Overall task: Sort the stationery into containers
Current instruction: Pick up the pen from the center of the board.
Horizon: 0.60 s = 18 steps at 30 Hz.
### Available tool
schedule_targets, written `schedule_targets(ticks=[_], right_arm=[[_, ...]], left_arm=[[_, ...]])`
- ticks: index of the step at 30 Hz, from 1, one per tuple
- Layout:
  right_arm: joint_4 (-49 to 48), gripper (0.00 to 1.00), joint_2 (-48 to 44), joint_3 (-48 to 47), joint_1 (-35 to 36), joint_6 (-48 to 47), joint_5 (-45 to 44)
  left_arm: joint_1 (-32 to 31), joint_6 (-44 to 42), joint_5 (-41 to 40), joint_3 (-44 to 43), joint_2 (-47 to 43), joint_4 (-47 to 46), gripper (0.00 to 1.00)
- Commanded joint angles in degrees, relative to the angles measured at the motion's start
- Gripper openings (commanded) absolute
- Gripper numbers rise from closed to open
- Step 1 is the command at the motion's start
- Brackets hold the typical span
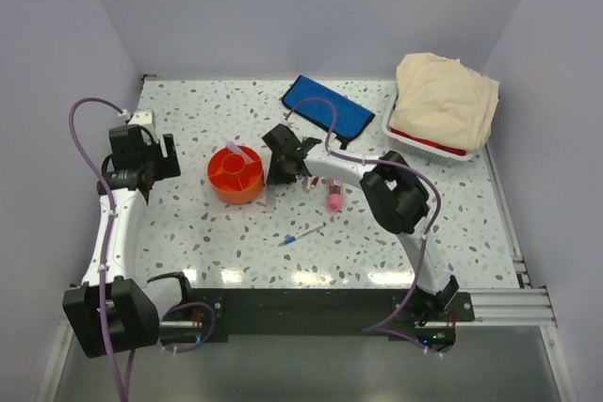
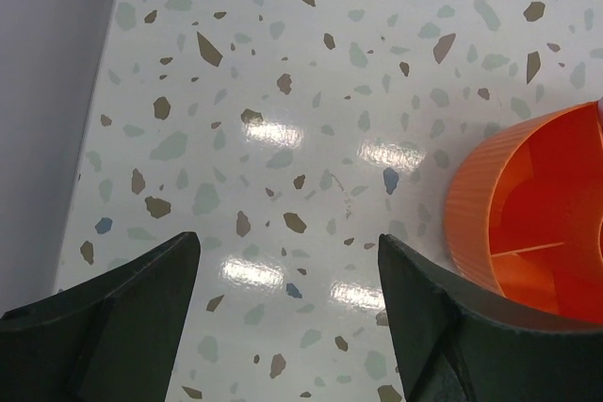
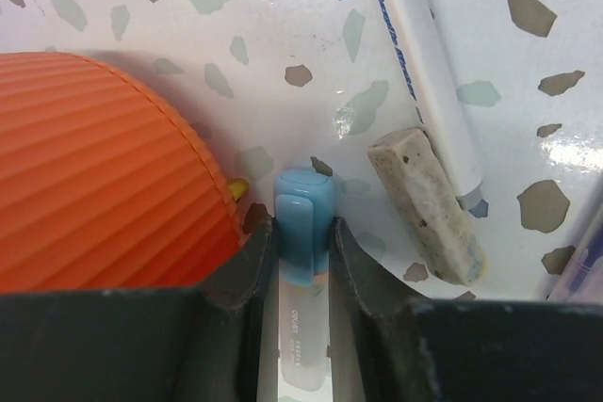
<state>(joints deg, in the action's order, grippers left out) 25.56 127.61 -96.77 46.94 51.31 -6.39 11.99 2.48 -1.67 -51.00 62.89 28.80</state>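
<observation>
Two tools work over one speckled table (image 1: 452, 233). The right tool (image 3: 303, 233) is pinched tight on one blue-capped marker (image 3: 303, 202), with a finger pressed to each side of the cap. The marker lies on the table just beside the ribbed wall of the one orange tub (image 3: 104, 185), which sits at its 9 o'clock. At 3 o'clock from the cap lies one speckled eraser block (image 3: 426, 204), and at 1 o'clock one white pen with blue print (image 3: 419, 72), its tip touching the eraser's side. One more item shows only as a sliver at the right edge of that view, too cut off to name. In the top view the tub (image 1: 236, 176) sits at 9 o'clock from the table's middle, with one lilac stick (image 1: 236, 150) standing in it. The right tool (image 1: 287, 165) is at its 3 o'clock. One pink tube (image 1: 334, 200) lies at 4 o'clock from the tub and one thin pen (image 1: 301, 234) at 5 o'clock. One blue pouch (image 1: 328, 108) lies at 12 o'clock on the table, and one white basket (image 1: 429, 143) under a beige cloth (image 1: 443, 96) at 2 o'clock. The left tool (image 2: 287, 251) is spread wide with nothing between its fingers, and the tub (image 2: 528, 214) is at its 3 o'clock. In the top view this tool (image 1: 141, 159) is at 9 o'clock from the tub, apart from it.
</observation>
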Motion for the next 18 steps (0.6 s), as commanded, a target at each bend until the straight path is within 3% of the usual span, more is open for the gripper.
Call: schedule_targets(ticks=[1,6,11,18], right_arm=[[9.5,0.00,-2.1,4.6,-3.1,-5.8,-2.8],[10.5,0.00,-12.0,3.7,-7.1,-12.4,-3.5],[7.7,0.00,-20.4,2.2,-7.5,-20.8,1.3],[-22.0,0.00,-27.6,12.6,-4.9,-32.8,5.6]], left_arm=[[0.6,0.8,1.3,-1.6,-0.1,-1.7,0.81],[0.6,0.7,2.6,-1.1,0.0,-3.7,0.81],[0.5,0.4,3.5,-1.8,1.4,-5.2,0.80],[0.5,0.7,8.8,-0.8,4.3,-7.6,0.79]])
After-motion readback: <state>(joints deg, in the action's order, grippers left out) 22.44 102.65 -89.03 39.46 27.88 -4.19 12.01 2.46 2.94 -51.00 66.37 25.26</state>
